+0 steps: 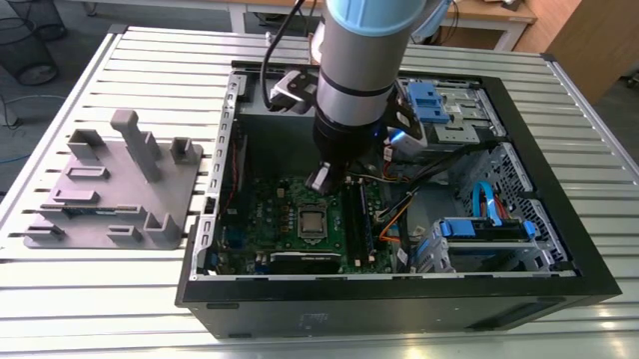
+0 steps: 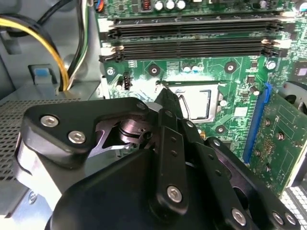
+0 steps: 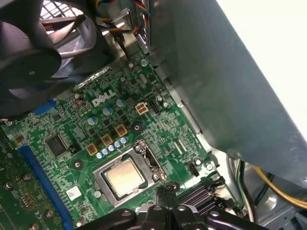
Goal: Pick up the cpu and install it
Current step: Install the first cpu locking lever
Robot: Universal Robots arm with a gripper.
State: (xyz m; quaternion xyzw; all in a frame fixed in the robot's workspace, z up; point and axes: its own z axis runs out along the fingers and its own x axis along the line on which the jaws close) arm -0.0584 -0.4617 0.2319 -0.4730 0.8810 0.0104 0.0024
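Exterior view: cpu (image 1: 311, 222) seated flat in motherboard (image 1: 262, 224) socket, pale top facing up, square, no long axis; gripper (image 1: 322, 179) just above. First wrist view: cpu (image 3: 125, 175) in socket frame (image 3: 146, 155). Second wrist view: gripper (image 2: 165, 98) fingers closed together, holding nothing.

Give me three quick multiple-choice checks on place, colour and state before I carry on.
1. Where is the cpu?
A. on the gray fixture
B. seated in the motherboard socket
C. held by the gripper

2. What colour is the long slot beside the socket in the second wrist view?
A. blue
B. red
C. white

3. How does the gripper stand?
A. clamped on the cpu
B. outside the case
C. inside the case, just off the socket's edge

Answers: 1 B, its silvery top lies inside the socket frame; 2 A, it shows blue; 3 C, its tip is beside the socket.
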